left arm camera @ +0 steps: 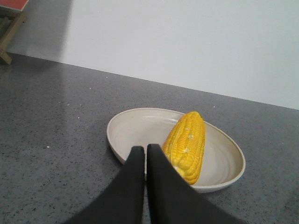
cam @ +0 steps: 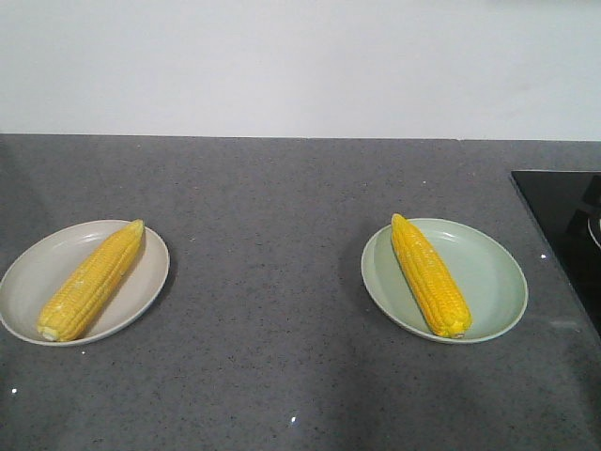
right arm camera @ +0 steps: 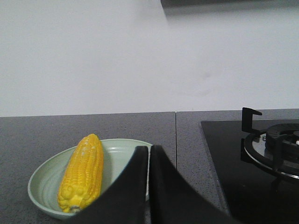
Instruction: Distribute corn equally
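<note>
One yellow corn cob (cam: 92, 280) lies diagonally in the beige plate (cam: 28, 272) on the left of the grey counter. A second corn cob (cam: 430, 274) lies in the pale green plate (cam: 493, 272) on the right. Neither gripper shows in the front view. In the left wrist view my left gripper (left arm camera: 145, 148) is shut and empty, its tips just in front of the beige plate (left arm camera: 135, 126) and left of the corn (left arm camera: 187, 144). In the right wrist view my right gripper (right arm camera: 149, 148) is shut and empty, beside the corn (right arm camera: 83, 171) in the green plate (right arm camera: 46, 177).
A black glass hob (cam: 563, 221) sits at the right edge of the counter, with a burner and pan support (right arm camera: 273, 149). A white wall rises behind the counter. A wooden frame (left arm camera: 9, 28) stands at the far left.
</note>
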You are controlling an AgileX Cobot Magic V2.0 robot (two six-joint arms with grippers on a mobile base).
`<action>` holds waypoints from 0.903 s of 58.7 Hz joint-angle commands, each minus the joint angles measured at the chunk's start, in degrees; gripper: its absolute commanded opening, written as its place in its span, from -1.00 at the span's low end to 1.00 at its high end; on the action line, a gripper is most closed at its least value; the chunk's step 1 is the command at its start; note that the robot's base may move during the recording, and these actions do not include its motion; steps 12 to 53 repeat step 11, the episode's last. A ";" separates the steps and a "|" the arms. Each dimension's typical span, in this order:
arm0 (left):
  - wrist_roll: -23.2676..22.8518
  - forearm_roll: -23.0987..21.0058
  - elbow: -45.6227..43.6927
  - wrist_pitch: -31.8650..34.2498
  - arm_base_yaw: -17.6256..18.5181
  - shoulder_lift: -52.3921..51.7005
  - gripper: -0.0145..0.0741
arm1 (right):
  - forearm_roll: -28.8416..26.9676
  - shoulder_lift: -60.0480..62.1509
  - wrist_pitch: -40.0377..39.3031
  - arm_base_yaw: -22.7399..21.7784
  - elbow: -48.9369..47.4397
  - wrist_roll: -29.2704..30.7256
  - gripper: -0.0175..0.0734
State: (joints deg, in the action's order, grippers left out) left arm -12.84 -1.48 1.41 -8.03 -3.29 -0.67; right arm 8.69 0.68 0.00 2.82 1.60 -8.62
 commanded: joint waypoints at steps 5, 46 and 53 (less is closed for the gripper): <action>-0.58 -0.05 -1.29 3.90 0.08 -0.87 -0.69 | 0.18 0.39 -4.42 -0.21 1.05 0.12 -0.62; -0.58 -0.05 -1.29 3.90 0.08 -0.87 -0.69 | 0.18 0.39 -4.42 -0.21 1.05 0.12 -0.62; -0.58 -0.05 -1.29 3.90 0.08 -0.87 -0.69 | 0.18 0.39 -4.42 -0.21 1.05 0.12 -0.62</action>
